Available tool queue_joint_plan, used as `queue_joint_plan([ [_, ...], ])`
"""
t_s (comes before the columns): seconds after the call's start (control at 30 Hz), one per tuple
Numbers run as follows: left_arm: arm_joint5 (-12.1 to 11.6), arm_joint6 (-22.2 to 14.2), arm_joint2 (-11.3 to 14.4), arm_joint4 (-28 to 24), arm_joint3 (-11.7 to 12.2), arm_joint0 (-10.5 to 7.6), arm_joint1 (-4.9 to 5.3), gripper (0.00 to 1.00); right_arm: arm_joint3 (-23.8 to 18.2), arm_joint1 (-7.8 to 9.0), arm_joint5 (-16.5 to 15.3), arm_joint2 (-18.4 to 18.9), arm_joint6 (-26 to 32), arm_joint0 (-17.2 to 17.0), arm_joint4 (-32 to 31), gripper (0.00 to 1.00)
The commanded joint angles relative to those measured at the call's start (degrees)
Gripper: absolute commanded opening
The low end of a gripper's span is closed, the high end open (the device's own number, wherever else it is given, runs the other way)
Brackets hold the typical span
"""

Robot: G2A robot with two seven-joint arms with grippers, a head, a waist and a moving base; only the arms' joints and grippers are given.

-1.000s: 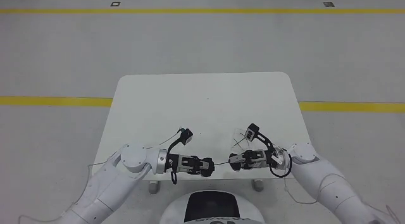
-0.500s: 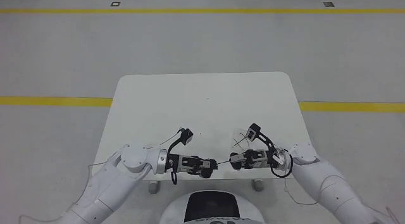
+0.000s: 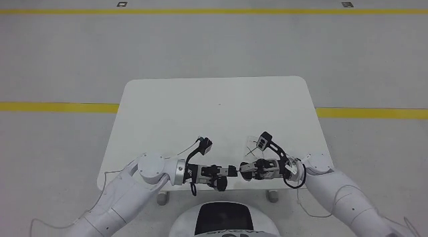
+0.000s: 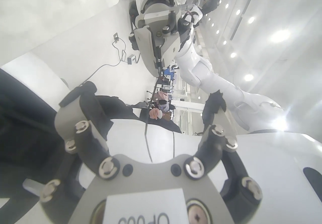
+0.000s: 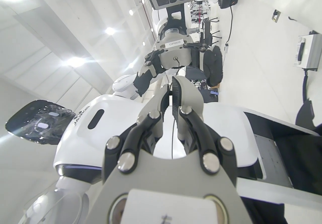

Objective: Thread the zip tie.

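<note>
While my right gripper (image 5: 171, 91) is clamped shut on the one zip tie (image 5: 173, 139), the tie's thin black strap runs straight across to my left gripper (image 4: 148, 101), whose fingers stand wide apart with the strap passing between them. My two grippers face each other, close together, above the single counter (image 3: 214, 103), near its front edge.

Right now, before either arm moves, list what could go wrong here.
1. The left end effector is open, so the zip tie passing through it is held only by the right end effector; the thin strap may flex and miss.
2. The end effectors sit almost nose to nose; a small advance could bump them.
3. They hover near the front edge of the table, so a dropped tie might fall off.
</note>
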Motion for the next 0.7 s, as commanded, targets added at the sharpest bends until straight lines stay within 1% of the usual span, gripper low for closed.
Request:
queue_joint_plan([
  [0.0, 0.0, -0.1, 0.0, 0.0, 0.0, 0.01, 0.01, 1.00, 0.0, 0.01, 0.0, 0.0, 0.0, 0.0, 0.0, 0.00],
  [0.07, 0.0, -0.1, 0.0, 0.0, 0.0, 0.01, 0.01, 1.00, 0.0, 0.01, 0.0, 0.0, 0.0, 0.0, 0.0, 0.00],
  [0.17, 0.1, 1.5, 0.5, -0.1, -0.7, 0.12, -0.08, 1.00, -1.3, -0.03, 0.0, 0.3, -2.6, -0.6, -0.8, 0.00],
  [0.27, 0.0, 2.2, 1.0, -0.6, -1.0, 0.02, -0.12, 1.00, -2.0, 0.17, 0.0, 1.9, -3.6, -1.6, -0.6, 0.00],
  [0.47, 0.6, 5.3, 2.0, -2.2, 0.2, -0.51, -0.44, 1.00, -2.8, 0.56, 0.0, 5.5, -3.2, -4.0, -0.2, 0.00],
  [0.57, 1.8, 7.2, 2.5, -2.6, 0.6, -0.84, -0.60, 1.00, -3.2, 0.65, 0.0, 7.0, -2.8, -4.9, -0.4, 0.00],
  [0.6, 1.9, 7.7, 2.7, -3.1, 0.6, -0.85, -0.66, 1.00, -3.3, 0.65, 0.0, 7.4, -2.7, -5.1, -0.5, 0.00],
  [0.67, 1.2, 7.3, 3.0, -4.0, 0.7, -1.18, -0.76, 1.00, -3.5, 0.62, 0.0, 7.8, -2.3, -5.5, -1.0, 0.00],
])
